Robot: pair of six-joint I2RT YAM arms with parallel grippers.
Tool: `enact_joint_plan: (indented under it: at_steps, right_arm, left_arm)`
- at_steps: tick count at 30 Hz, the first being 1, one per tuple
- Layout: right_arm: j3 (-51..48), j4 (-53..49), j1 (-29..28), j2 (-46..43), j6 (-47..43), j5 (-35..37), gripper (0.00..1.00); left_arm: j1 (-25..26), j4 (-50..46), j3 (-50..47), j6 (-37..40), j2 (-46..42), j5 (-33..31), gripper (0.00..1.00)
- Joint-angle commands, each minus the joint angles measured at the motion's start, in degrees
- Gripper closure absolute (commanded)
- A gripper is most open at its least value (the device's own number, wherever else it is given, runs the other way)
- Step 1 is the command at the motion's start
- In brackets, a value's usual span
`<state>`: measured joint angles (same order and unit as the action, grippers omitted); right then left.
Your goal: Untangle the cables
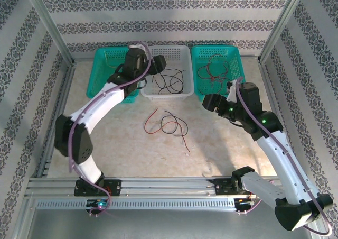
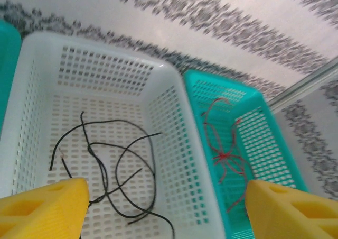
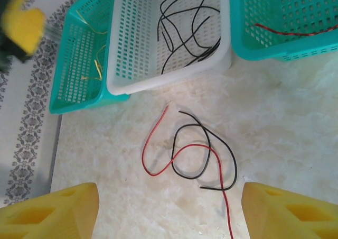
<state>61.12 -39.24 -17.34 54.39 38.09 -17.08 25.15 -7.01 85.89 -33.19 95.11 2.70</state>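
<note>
Top external view: we are seeing the left gripper [image 1: 158,64] hovering spread and empty over the white basket [image 1: 166,95] holding black cables [image 1: 170,82]. A red cable [image 3: 143,155] and a black cable [image 3: 234,167] are lying crossed on the table [image 1: 121,138]. The right gripper [image 1: 211,102] is hanging spread and empty to their right.

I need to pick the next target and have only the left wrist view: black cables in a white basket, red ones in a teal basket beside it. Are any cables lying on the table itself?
Observer: Yes. One red cable and one black cable lie crossed over each other on the table, in front of the white basket.
Operator: Where is the right arm pointed?
Observer: The right arm faces that pair, jaws open.
Operator: And the basket on the white one's other side?
Observer: That teal basket holds yellow cables.
</note>
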Motion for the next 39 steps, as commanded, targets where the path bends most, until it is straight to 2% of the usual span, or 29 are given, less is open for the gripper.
enact_joint_plan:
  at_steps: [1,6,10,13,17,21,26,34,39]
  right_arm:
    - [-0.43,-0.03,0.34,0.92,-1.79,-2.71,0.28]
    - [-4.7,2.61,-2.89,3.51,-0.4,-1.91,0.28]
    - [-5.56,3.5,-8.56,8.46,-0.99,3.52,0.29]
    - [-6.22,4.53,-11.89,13.55,-0.99,7.44,0.31]
    - [-6.52,7.27,-13.37,20.65,0.17,10.17,0.34]
    - [-3.61,6.05,-15.52,28.58,-1.43,14.47,0.44]
    - [-1.84,4.54,-20.16,35.95,-1.11,22.39,0.48]
    - [-0.21,4.52,-22.04,44.1,1.47,23.23,0.54]
    - [0.13,6.02,-22.86,47.51,1.62,22.09,0.72]
  left_arm:
    - [2.64,-0.98,-4.06,0.71,-7.17,-1.34,0.24]
    - [4.83,-6.19,-8.04,0.01,-13.78,3.7,0.31]
    - [4.93,-10.94,-10.89,1.68,-18.91,7.78,0.36]
    - [4.92,-13.39,-13.79,3.63,-22.95,8.42,0.36]
    - [4.91,-17.64,-15.84,5.4,-26.7,9.39,0.37]
    - [4.93,-15.2,-21.83,3.88,-30.99,8.64,0.38]
    - [4.88,-15.41,-21.02,4.26,-30.89,10.24,0.39]
    - [4.91,-16.1,-19.44,5.52,-30.5,10.31,0.39]
    - [4.74,-17.73,-18.7,6.84,-30.84,9.62,0.38]
